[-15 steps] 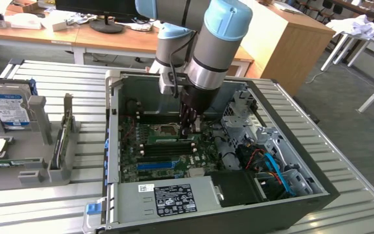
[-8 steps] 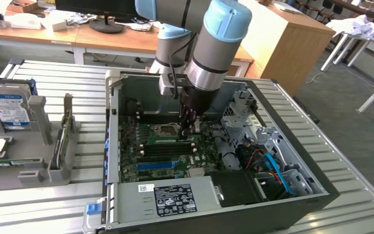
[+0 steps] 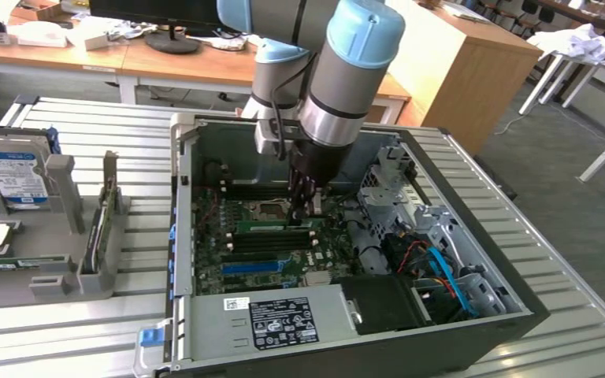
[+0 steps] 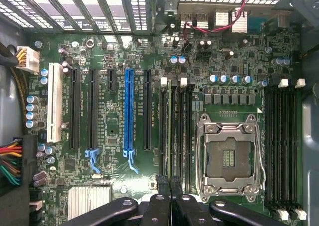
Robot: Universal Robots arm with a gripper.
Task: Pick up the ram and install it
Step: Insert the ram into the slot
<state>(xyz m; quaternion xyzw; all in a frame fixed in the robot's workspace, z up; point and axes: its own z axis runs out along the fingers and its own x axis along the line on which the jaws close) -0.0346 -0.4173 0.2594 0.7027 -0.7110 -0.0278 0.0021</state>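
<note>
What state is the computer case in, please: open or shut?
Open: the computer case has no side cover, and the motherboard inside lies bare.

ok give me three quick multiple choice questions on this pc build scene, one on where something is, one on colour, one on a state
1. Where is the gripper?
a) over the desk
b) inside the open computer case, over the motherboard
c) down by the floor

2. Which long expansion slots are not black?
a) a red one and a yellow one
b) a blue slot and a white slot
c) a green one

3. The CPU socket is:
a) empty
b) under a fan cooler
c) taped over

Answers:
1 b, it hangs within the case walls, just above the board.
2 b, both stand among black slots in the wrist view.
3 a, its bare contacts show inside the metal frame.
</note>
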